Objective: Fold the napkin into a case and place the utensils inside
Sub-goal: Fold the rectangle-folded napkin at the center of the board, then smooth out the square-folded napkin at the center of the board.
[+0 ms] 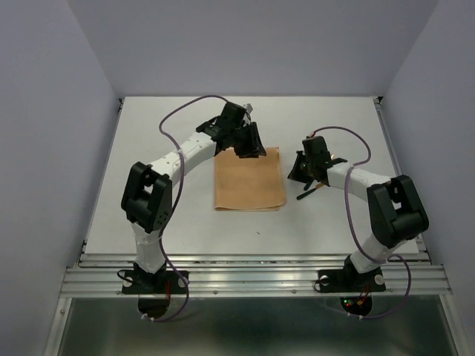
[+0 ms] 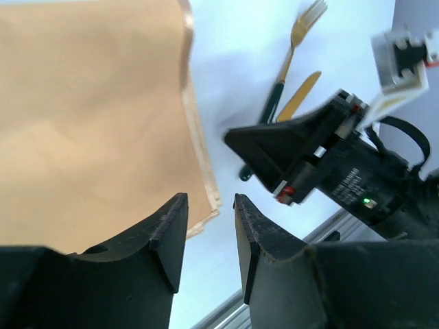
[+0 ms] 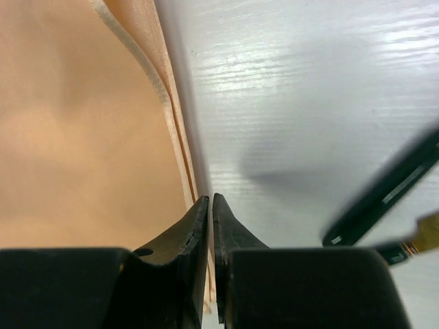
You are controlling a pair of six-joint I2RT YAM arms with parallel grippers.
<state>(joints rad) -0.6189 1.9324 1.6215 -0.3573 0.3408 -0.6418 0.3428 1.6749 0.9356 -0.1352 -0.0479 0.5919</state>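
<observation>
1. Locate the napkin (image 1: 249, 182) in the middle of the counter (image 1: 171, 222). It lies flat as a folded rectangle, and its layered edges show along the right side.
2. Check the left gripper (image 2: 209, 199). It hovers over the napkin's far edge. Its fingers stand apart with nothing between them, and a napkin corner lies well below and away from the fingertips.
3. Check the right gripper (image 3: 210, 199). It sits low, just beside the napkin's right edge. Its fingers stand almost together, and you see nothing in the thin slit between them.
4. Find the utensils (image 2: 300, 96) on the bare counter, between the napkin and the counter's right edge and outside the napkin. The fork (image 2: 307, 20) shows its gold head. The dark handles run partly behind the right gripper.
</observation>
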